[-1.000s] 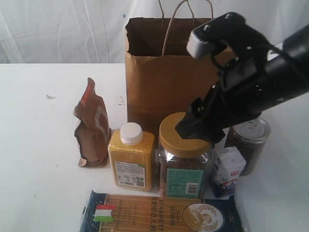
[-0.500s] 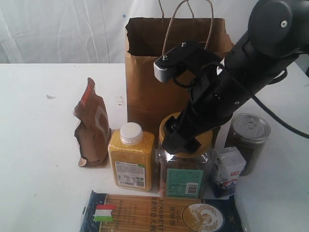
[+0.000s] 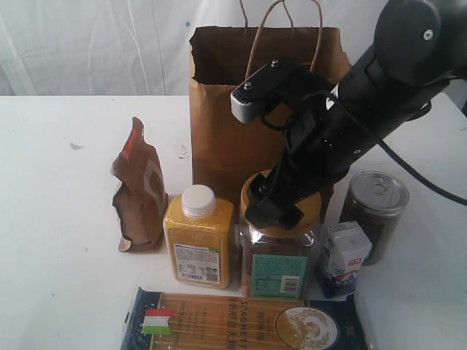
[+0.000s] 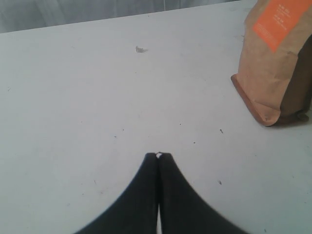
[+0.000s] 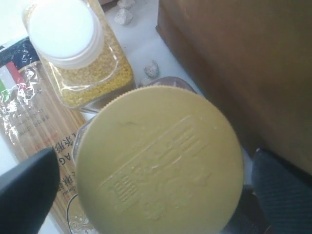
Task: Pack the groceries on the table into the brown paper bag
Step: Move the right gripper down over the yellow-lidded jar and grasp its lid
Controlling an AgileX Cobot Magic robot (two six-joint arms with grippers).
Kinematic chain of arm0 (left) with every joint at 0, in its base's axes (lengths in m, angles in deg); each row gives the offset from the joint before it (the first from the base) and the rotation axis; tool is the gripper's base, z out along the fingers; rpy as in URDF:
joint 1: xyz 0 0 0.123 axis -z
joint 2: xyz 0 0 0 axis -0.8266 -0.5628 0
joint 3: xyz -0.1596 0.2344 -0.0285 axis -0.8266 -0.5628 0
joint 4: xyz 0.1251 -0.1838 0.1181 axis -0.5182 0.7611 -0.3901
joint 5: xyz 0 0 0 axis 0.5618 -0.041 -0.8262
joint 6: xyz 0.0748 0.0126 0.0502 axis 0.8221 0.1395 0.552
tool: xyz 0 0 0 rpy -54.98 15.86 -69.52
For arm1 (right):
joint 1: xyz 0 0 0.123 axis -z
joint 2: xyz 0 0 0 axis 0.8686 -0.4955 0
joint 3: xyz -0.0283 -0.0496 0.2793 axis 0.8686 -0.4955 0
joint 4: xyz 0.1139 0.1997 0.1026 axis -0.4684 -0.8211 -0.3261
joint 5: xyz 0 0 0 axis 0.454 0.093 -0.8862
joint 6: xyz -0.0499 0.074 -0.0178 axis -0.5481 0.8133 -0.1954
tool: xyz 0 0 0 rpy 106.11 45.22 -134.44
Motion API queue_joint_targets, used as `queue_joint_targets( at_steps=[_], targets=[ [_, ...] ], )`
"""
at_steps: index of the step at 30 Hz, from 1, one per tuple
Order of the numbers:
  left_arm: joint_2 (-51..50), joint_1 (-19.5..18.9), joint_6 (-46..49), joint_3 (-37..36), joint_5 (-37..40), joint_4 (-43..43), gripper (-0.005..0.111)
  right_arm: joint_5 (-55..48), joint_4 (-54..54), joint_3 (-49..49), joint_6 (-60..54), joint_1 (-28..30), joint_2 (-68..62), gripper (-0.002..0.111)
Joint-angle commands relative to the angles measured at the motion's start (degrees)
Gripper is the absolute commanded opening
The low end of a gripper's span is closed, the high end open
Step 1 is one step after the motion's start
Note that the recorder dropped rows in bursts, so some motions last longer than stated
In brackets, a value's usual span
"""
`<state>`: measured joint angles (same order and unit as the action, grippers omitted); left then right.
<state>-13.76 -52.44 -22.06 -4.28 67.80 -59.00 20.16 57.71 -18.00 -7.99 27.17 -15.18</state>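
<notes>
Since right hand (image 5: 156, 192) came down spread astride tan-lidded clear jar (image 3: 277, 257) | left hand (image 4: 158, 156) pressed together

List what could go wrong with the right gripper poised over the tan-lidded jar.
1. The open right gripper straddles the tan-lidded clear jar's wide lid with little spare room; if it is off-centre, a finger may land on the lid.
2. The yellow white-capped bottle and white-blue carton crowd the jar; a finger may knock one over.
3. The brown paper bag stands right behind; lifting may bump its front wall.
</notes>
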Motion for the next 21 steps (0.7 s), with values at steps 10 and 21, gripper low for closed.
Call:
queue_joint_targets(
  at_steps=[10, 21],
  targets=[
    [0.2, 0.3, 0.0, -0.2, -0.4, 0.2, 0.000, -2.0, 0.0, 0.2, -0.7, 0.6, -5.6, 0.102],
    [0.2, 0.3, 0.0, -0.2, -0.4, 0.2, 0.000, -3.4, -0.2, 0.2, 1.0, 0.6, -5.7, 0.058]
  ],
)
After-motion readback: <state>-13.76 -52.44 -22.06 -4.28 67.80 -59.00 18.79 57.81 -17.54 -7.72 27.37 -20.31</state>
